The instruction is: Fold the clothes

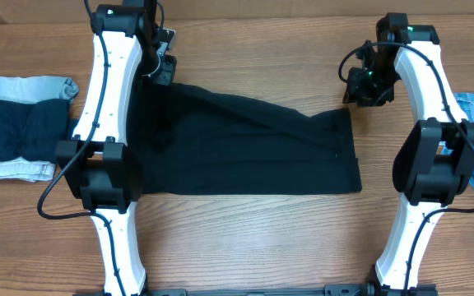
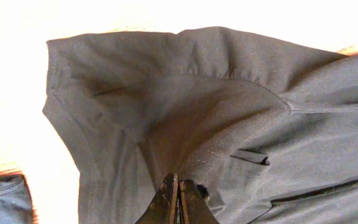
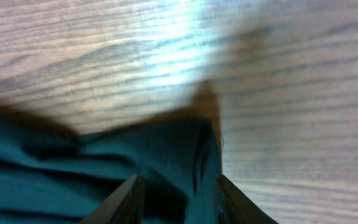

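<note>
Wood-grain bench (image 1: 245, 238). Item: black garment (image 1: 245, 156), spread flat at centre between the two arms. Left pincer (image 2: 178, 200): closed, pinching cloth at the garment's far left corner. Right pincer (image 3: 179, 199): jaws apart, straddling the far right corner, nothing clamped. Risk: lifting now would raise one corner only, dragging and skewing the cloth; the thin pinch may slip. Folded navy piece (image 1: 15, 127): well left.

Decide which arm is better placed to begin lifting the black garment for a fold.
Left. The left fingers are shut on the black garment at its far left corner; the right fingers stand apart around the far right corner, not yet gripping.
</note>
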`<action>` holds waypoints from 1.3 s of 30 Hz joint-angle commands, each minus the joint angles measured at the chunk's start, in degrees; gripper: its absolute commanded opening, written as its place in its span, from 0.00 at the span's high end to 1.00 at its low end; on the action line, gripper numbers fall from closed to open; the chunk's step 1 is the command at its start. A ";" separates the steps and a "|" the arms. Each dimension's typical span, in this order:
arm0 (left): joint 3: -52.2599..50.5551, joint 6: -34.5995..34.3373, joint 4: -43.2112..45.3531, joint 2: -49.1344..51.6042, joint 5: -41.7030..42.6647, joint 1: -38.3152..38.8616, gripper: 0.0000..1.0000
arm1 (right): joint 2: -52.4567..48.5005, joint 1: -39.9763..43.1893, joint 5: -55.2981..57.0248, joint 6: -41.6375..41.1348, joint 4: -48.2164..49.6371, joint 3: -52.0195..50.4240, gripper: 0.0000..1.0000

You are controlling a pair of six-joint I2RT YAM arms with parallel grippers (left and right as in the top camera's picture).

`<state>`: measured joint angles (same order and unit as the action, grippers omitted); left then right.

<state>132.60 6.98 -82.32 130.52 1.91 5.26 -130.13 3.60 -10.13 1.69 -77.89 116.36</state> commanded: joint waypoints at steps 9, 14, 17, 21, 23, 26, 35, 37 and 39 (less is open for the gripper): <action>1.31 0.31 -1.33 -1.33 0.94 0.39 0.96 | 2.75 -4.70 -5.46 -1.18 -11.98 -2.93 0.35; 1.31 0.33 -1.90 -1.33 0.94 0.39 0.96 | 2.75 -4.26 4.09 -7.93 -7.52 -11.02 0.39; 1.31 0.48 -1.92 -1.33 0.96 0.39 0.96 | 2.75 -3.19 4.07 -7.69 -3.50 -14.84 0.67; 1.31 0.74 -2.10 -1.33 0.94 0.39 0.96 | 3.85 -3.21 4.09 -7.28 -1.99 -14.62 0.76; 1.31 0.74 -2.19 -1.33 0.94 0.39 0.96 | 5.68 -3.21 4.07 -7.06 -0.57 -14.60 0.77; 1.31 0.74 -2.12 -1.33 0.94 0.39 0.96 | 8.26 -3.21 2.47 -5.70 0.94 -14.60 0.77; 1.31 0.72 -2.60 -1.33 0.98 0.39 0.96 | 8.74 -3.19 -1.49 -3.41 -1.05 -14.62 0.53; 1.31 0.72 -2.58 -1.33 1.11 0.39 0.96 | 8.72 -3.08 -1.22 -3.41 -0.92 -14.73 0.49; 1.31 0.74 -2.62 -1.31 1.11 0.39 0.96 | 8.59 -3.08 0.20 -3.43 1.07 -14.82 0.48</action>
<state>132.60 7.25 -84.73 130.52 2.15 5.26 -122.76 0.36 -11.11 -1.87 -78.37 101.54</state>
